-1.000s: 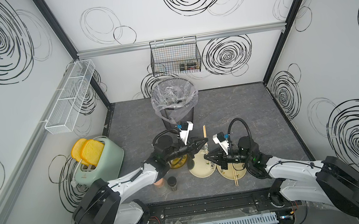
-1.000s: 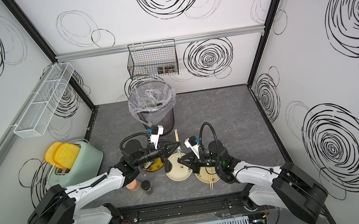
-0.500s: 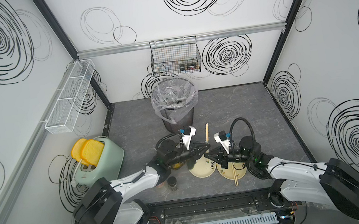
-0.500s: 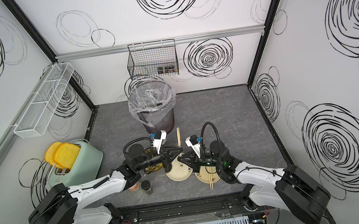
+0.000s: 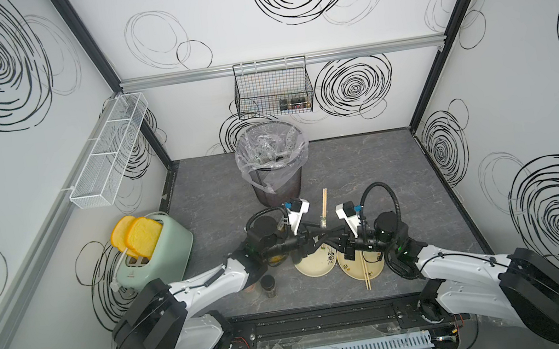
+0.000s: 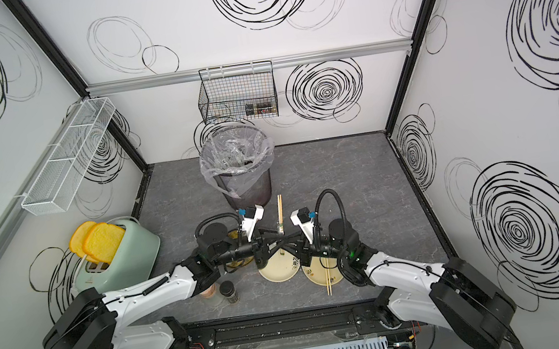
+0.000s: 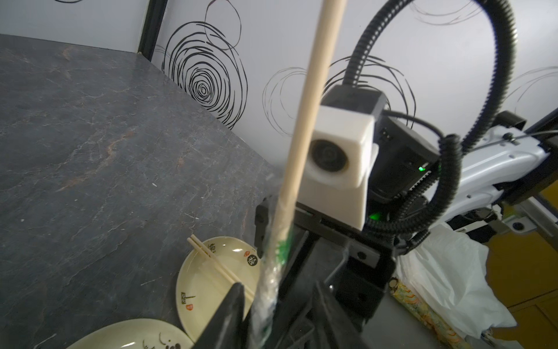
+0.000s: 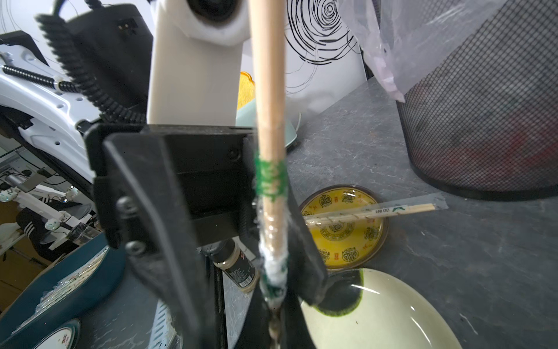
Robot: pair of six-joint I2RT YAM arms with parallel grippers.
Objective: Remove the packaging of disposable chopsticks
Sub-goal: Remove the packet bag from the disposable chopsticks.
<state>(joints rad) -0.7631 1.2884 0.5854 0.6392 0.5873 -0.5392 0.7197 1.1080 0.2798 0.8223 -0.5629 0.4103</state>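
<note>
**Sleeve sitting bunched at the lower end, left end effector standing released**

The pair of thin, pale tan wooden disposable chopsticks (image 7: 305, 121) is standing nearly upright in the air between the two arms. It is hanging above the cream ceramic plates (image 5: 315, 268), just in front of the black mesh bin (image 5: 277, 183). The right end effector (image 8: 273, 314) is clenching the lower end, where the long clear plastic sleeve (image 8: 271, 241) is sitting crumpled. Whether it is pinching film alone or film with wood inside cannot be told. The left end effector (image 7: 279, 302) is standing released, its jaws apart on either side of the sleeve.

To do this step well, the left end effector is probably needing to close on bare wood above the green printed band, not on the film. It should then be drawing straight along the sticks' length while the right one is holding the film. Pulling off-axis is risking snapping or flicking the thin sticks. Gripping film and wood together is likely locking the sleeve on.

Most of the wood is showing bare and smooth. Below the green band the film is looking wrinkled, whitish and compressed. Another wrapped pair (image 8: 371, 211) is lying across a yellow patterned dish (image 8: 347, 253), and a bare pair (image 5: 365, 274) is resting on one of the cream plates.
</note>
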